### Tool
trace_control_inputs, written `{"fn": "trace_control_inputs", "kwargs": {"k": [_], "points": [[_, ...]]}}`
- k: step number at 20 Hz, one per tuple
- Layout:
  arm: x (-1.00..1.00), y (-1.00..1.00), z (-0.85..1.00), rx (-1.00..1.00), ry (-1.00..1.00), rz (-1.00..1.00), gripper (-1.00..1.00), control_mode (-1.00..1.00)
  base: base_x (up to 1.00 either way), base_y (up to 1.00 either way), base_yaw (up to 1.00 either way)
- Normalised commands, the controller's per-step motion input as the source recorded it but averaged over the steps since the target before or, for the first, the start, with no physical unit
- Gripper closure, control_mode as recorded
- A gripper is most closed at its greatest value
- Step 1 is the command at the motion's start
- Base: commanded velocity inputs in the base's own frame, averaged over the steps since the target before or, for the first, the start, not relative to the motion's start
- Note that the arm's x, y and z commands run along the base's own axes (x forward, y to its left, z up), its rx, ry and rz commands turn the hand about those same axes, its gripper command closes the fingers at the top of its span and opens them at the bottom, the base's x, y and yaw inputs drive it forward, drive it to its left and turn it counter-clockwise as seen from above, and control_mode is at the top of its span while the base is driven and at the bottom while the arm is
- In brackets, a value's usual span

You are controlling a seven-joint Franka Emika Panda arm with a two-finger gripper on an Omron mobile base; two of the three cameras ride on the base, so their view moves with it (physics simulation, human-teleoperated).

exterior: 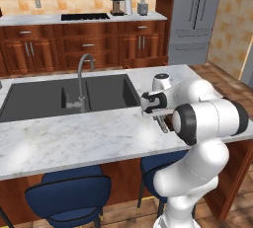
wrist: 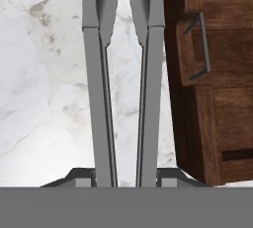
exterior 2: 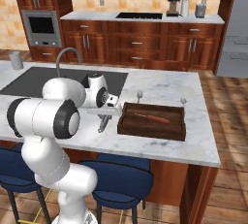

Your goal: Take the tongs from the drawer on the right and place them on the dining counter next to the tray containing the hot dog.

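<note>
We held the tongs [wrist: 123, 98] pinched in our claw [exterior 2: 103, 119] over the marbled desk [exterior 2: 160, 88], just left of the tray [exterior 2: 127, 125] with the hot dog [exterior 2: 151, 118]. Placing was underway; next we judged lowering and releasing.

Tongs [wrist: 101, 98]: matt grey metal, smooth. Dining counter [exterior 2: 160, 89]: polished white-grey marbled stone, faint sheen. Tray [exterior 2: 151, 132]: dark brown wood, matt. Faucet [exterior: 83, 81]: brushed metal. Stools [exterior: 69, 197]: blue upholstery. Cabinets [exterior 2: 140, 43]: glossy reddish wood.
</note>
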Motion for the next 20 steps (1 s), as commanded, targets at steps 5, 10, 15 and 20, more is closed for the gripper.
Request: {"fn": "trace_control_inputs", "kwargs": {"k": [5, 10, 15, 20], "points": [[0.06, 0.00, -0.02, 0.00, 0.00, 0.00, 1.00, -1.00, 0.00, 0.00, 0.00], [0.01, 0.00, -0.03, 0.00, 0.00, 0.00, 1.00, -1.00, 0.00, 0.00, 0.00], [0.01, 0.00, -0.06, 0.00, 0.00, 0.00, 1.00, -1.00, 0.00, 0.00, 0.00], [0.07, 0.00, -0.08, 0.00, 0.00, 0.00, 1.00, -1.00, 0.00, 0.00, 0.00]]}}
